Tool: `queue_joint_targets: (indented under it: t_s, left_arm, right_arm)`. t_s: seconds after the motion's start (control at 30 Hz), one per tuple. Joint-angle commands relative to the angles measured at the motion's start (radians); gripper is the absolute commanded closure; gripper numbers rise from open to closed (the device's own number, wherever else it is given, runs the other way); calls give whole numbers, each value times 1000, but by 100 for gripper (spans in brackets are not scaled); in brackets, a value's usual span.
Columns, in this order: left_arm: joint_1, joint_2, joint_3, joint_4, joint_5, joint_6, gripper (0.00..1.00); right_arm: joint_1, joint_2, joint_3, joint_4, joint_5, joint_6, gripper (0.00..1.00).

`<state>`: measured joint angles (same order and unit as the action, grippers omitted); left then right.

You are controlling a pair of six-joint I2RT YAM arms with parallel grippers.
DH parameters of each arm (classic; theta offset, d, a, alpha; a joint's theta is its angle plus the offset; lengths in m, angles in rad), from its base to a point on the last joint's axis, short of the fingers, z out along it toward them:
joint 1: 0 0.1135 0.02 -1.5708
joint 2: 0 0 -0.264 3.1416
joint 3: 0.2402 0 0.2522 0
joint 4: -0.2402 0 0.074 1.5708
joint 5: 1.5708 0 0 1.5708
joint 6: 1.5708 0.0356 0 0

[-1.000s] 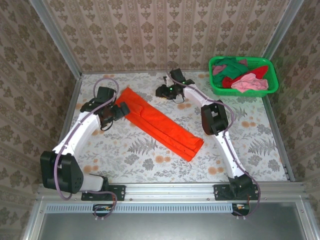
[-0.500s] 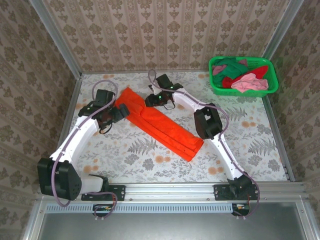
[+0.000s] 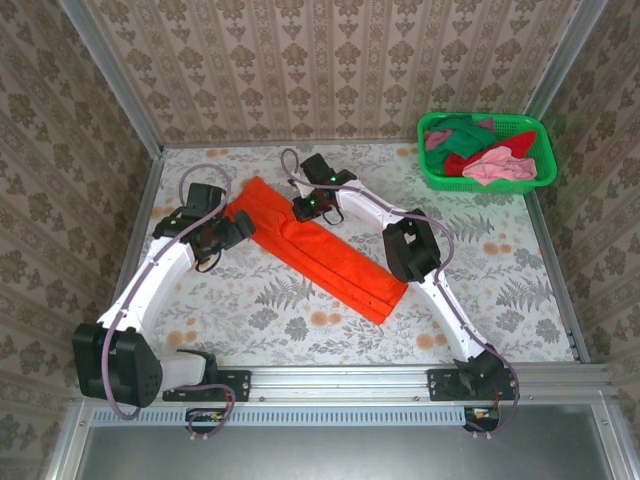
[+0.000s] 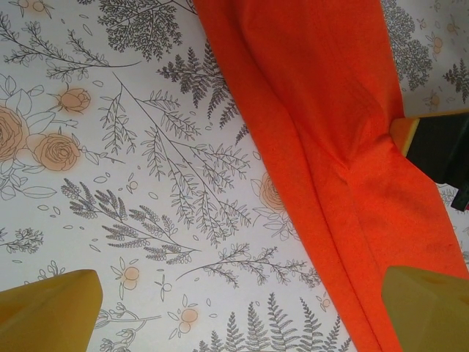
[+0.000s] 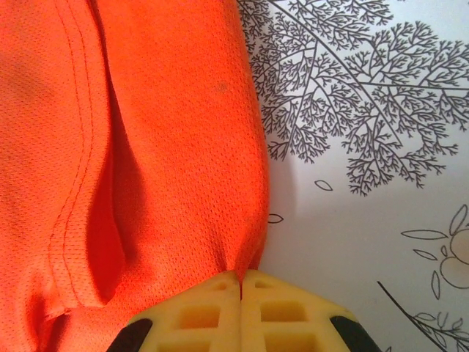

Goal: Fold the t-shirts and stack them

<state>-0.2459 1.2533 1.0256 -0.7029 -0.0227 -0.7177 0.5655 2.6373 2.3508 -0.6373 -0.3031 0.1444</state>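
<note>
A long orange t-shirt lies on the flowery table. It is folded into a thin strip. It runs slantwise, from the far left down toward the near right.

The right gripper is down on the far long edge of the strip, near its far-left end. Seen from the right wrist camera, its two yellow fingers are squeezed tight together. A little bit of the orange edge is pinched between them. The cloth makes a soft wrinkle right beside the pinch.

The left gripper sits at the other side of that same end, just beside the shirt. Seen from the left wrist camera, its yellow fingertips are spread wide apart and hold nothing. One is over the bare table and the other is over the orange cloth. I cannot tell if they touch anything below them.

A green basket stands in the far right corner of the table, well apart from the orange t-shirt. A pink t-shirt, a red t-shirt and a dark green t-shirt lie inside it in a messy heap.
</note>
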Motion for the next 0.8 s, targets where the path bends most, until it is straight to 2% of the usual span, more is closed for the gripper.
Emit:
queue_joint_targets:
  t_s: [0.0, 0.37, 0.5, 0.53, 0.63, 0.77]
  left_arm:
    - [10, -16, -7, 2, 12, 6, 0]
    - [11, 54, 50, 29, 42, 45, 0]
    - [7, 96, 81, 46, 73, 85, 0]
    - [2, 109, 94, 49, 78, 100, 0]
    - [-21, 144, 121, 60, 83, 146, 0]
    - [-50, 159, 126, 112, 95, 185, 0]
  right_arm:
    - [-27, -50, 24, -41, 94, 66, 100]
    - [-189, -68, -1, -28, 383, 247, 100]
    - [-238, -72, -2, -46, 411, 298, 100]
    - [-243, -77, -4, -49, 408, 299, 96]
    - [-246, -130, -52, -31, 392, 271, 73]
    - [-246, -300, -270, 92, 360, 251, 49]
